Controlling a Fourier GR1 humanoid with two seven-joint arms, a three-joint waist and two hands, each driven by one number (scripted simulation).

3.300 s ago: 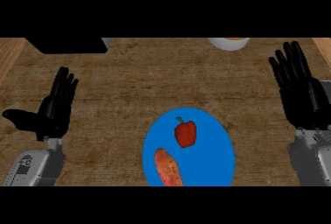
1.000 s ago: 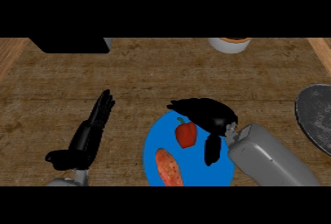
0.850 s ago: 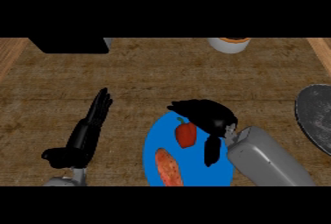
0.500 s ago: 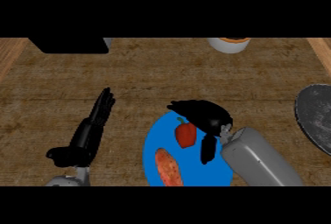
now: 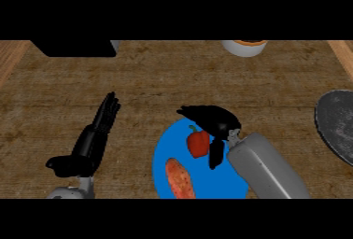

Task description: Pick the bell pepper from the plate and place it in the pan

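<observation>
Right hand (image 5: 212,122) curling over the red bell pepper (image 5: 198,143), thumb hanging down beside it, fingers arching above, seemingly closing for a grasp but not clearly clamped. Blue plate (image 5: 228,184) holding the pepper and an orange vegetable (image 5: 179,179). Grey pan (image 5: 336,126) waiting at right edge. Left hand (image 5: 96,135) resting open, fingers straight.

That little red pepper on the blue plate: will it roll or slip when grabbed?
The bell pepper looks rounded and glossy, so it may slip or roll on the smooth plate. It looks small beside the right robot hand curled over it, so probably light.
</observation>
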